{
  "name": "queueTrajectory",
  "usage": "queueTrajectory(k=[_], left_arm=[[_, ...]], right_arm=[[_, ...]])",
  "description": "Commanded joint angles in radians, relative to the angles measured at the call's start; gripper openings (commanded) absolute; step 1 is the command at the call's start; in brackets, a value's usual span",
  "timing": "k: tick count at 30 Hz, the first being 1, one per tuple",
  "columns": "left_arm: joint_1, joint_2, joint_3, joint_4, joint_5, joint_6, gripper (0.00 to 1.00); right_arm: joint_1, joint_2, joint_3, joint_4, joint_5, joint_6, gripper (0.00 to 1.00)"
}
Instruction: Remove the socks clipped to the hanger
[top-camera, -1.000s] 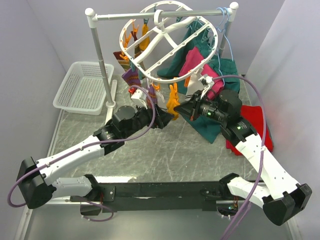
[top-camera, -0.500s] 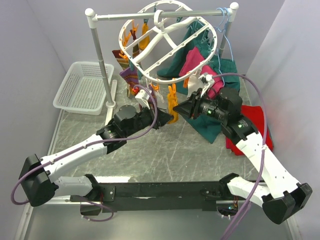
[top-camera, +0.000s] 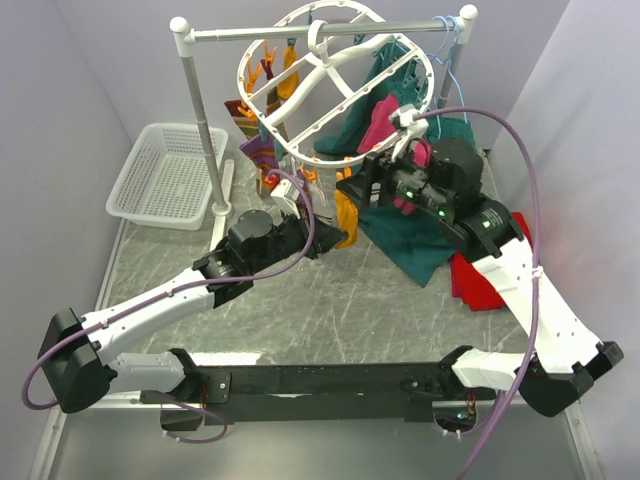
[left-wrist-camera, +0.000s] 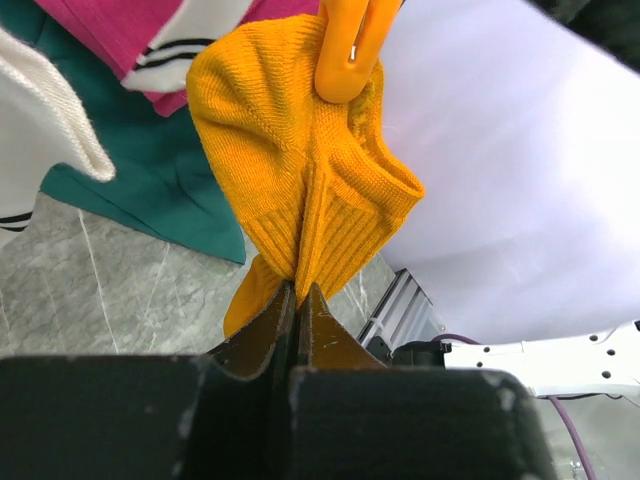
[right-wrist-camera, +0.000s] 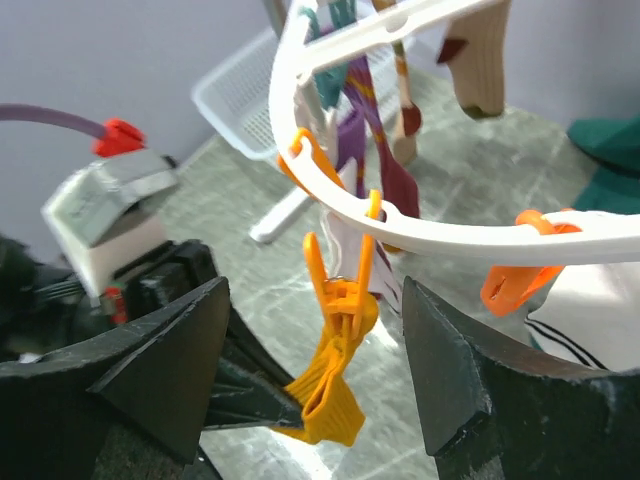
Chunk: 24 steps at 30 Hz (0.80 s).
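Observation:
The white oval hanger (top-camera: 340, 75) hangs from the rack with socks clipped round its rim. A mustard-orange sock (left-wrist-camera: 300, 170) hangs from an orange clip (left-wrist-camera: 350, 50) at the hanger's near edge. My left gripper (left-wrist-camera: 297, 290) is shut on this sock's lower end, seen also in the top view (top-camera: 318, 236). My right gripper (right-wrist-camera: 315, 290) stands open, its fingers on either side of the same orange clip (right-wrist-camera: 342, 285) without touching it. Maroon and purple striped socks (top-camera: 260, 152) hang on the hanger's left side.
A white basket (top-camera: 165, 175) sits at the back left beside the rack's pole (top-camera: 200, 110). Dark green clothes (top-camera: 420, 240), a magenta garment (top-camera: 380, 125) and a red cloth (top-camera: 480, 285) lie or hang at the right.
My left gripper closed on the orange sock. My right gripper opened, rose and moved toward the hanger until its fingers flank the orange clip.

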Motion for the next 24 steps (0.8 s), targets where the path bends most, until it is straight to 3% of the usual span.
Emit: queueTrajectory(k=[1, 8, 14, 24], left_arm=[[0.004, -0.013, 0.04, 0.016, 0.026, -0.009, 0.01], [0.002, -0.022, 0.033, 0.016, 0.025, -0.01, 0.01], [0.002, -0.029, 0.03, 0.009, 0.019, -0.009, 0.01], [0.002, -0.04, 0.013, -0.008, -0.004, -0.012, 0.01]], right_arm=[[0.042, 0.04, 0.064, -0.075, 0.138, -0.057, 0.76], [0.074, 0.071, 0.081, -0.049, 0.188, -0.064, 0.72], [0.089, 0.069, 0.063, 0.0, 0.224, -0.061, 0.61], [0.091, 0.068, 0.035, 0.035, 0.225, -0.061, 0.14]])
